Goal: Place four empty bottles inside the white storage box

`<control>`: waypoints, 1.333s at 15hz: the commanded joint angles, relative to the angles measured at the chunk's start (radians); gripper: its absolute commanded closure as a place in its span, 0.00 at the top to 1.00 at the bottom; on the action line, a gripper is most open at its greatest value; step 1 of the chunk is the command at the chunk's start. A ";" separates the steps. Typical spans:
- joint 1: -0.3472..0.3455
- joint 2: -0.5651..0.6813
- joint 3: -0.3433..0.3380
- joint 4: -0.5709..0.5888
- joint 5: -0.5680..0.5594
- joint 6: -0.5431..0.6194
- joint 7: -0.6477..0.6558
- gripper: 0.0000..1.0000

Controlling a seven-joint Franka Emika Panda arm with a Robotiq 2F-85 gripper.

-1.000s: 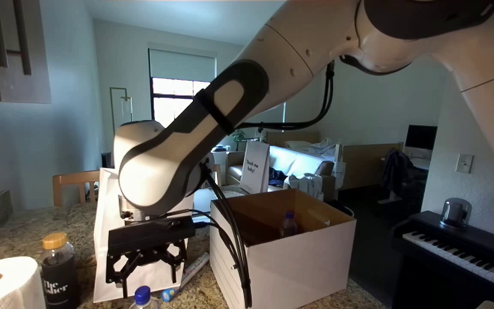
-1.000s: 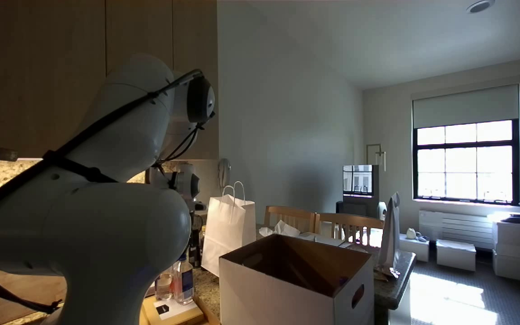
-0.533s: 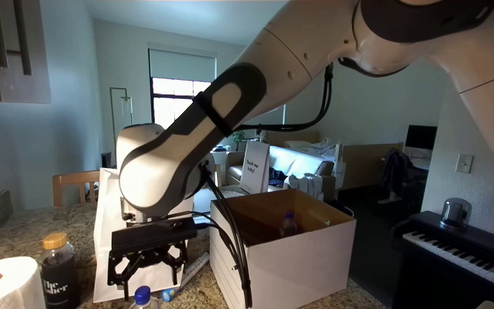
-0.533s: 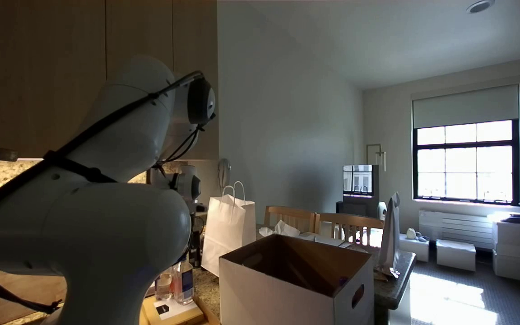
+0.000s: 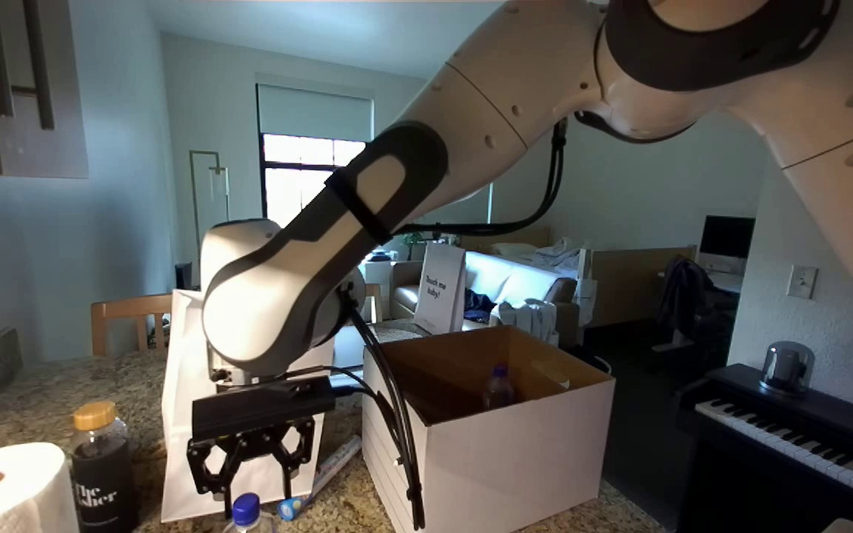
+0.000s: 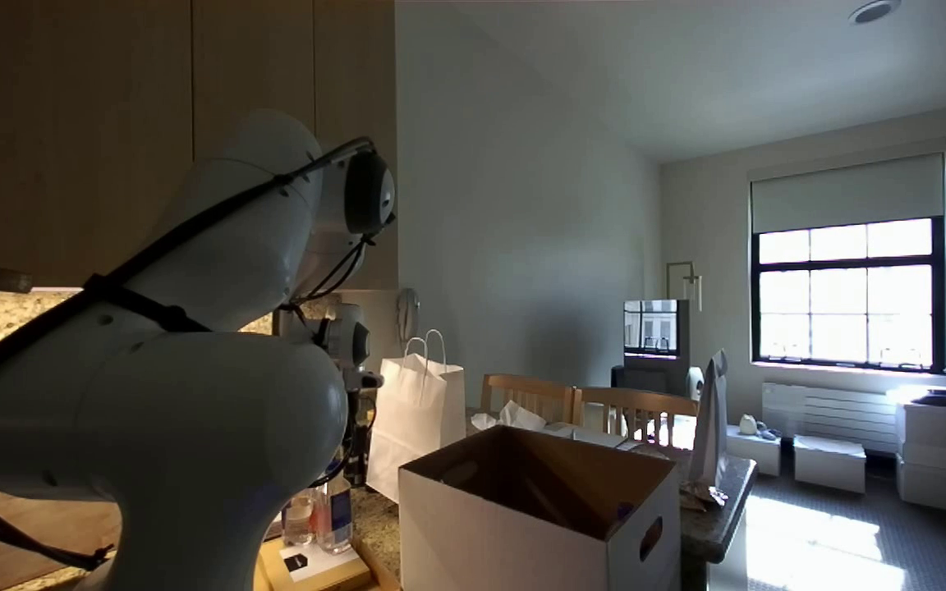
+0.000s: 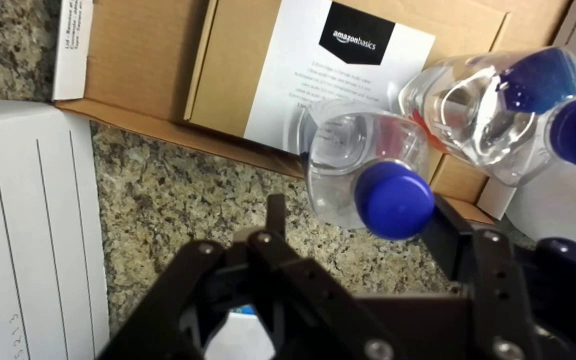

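While one clear bottle (image 5: 499,394) with a blue cap (image 5: 500,370) is inside the white storage box (image 5: 519,459), the gripper (image 5: 258,500) hangs over the table (image 5: 41,392) near that box, its fingers (image 7: 276,215) spread apart with a gap between them. In the wrist view, a second bottle (image 7: 358,152) and a third bottle (image 7: 498,110) stand close together on a flat brown box (image 7: 233,65). The second one's blue cap (image 7: 395,202) is right by a finger; I can't tell if they touch. A dark jar (image 5: 104,474) stands on the table beside a white paper roll (image 5: 19,488).
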 commanded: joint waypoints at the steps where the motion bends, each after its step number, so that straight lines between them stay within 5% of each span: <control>1: 0.002 0.022 0.003 0.024 0.044 0.001 -0.071 0.41; 5: 0.007 0.026 0.000 0.030 0.068 -0.007 -0.086 0.15; 12: 0.002 -0.020 0.005 0.005 0.129 -0.028 -0.072 0.13; 20: 0.068 -0.329 -0.018 -0.021 0.032 -0.339 0.173 0.13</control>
